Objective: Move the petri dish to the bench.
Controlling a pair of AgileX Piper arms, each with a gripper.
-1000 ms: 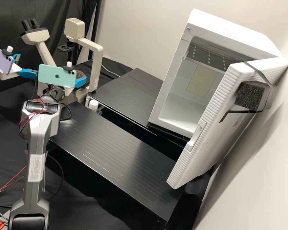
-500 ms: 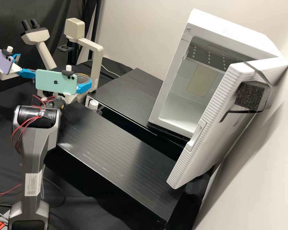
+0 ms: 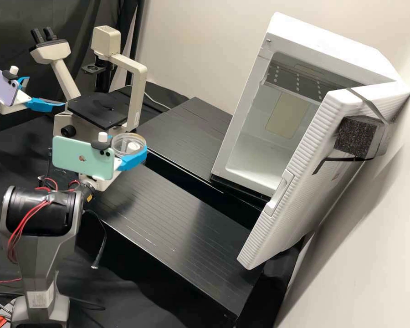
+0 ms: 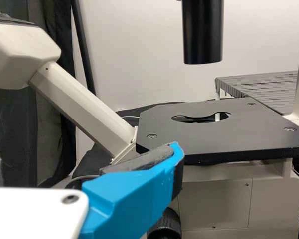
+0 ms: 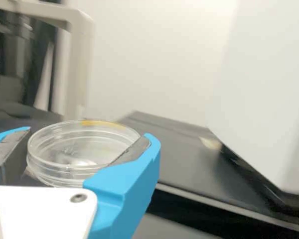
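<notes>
In the high view my right gripper [image 3: 130, 146] is clear of the microscope, above the near black platform's far-left end, with the clear round petri dish [image 3: 123, 140] between its fingers. The right wrist view has this gripper [image 5: 88, 142] shut on the petri dish [image 5: 72, 149], pads at two opposite sides; the dish looks roughly level. At the high view's left edge is my left gripper [image 3: 42, 93], its two blue fingers apart with nothing between them. One finger of the left gripper [image 4: 132, 196] shows in the left wrist view, beside the microscope's black stage [image 4: 199, 134].
The microscope [image 3: 136, 95] with its bare stage [image 3: 93, 107] stands behind the right gripper. A near black platform [image 3: 168, 218] and a farther one [image 3: 187, 136] lie to the right. A white incubator [image 3: 328, 41] has its door [image 3: 296, 182] swung outward. A white-capped bottle stands near the platforms.
My right gripper has carried the dish off the microscope stage, toward the camera and to the right, rising as it went. The left gripper has stayed in place.
</notes>
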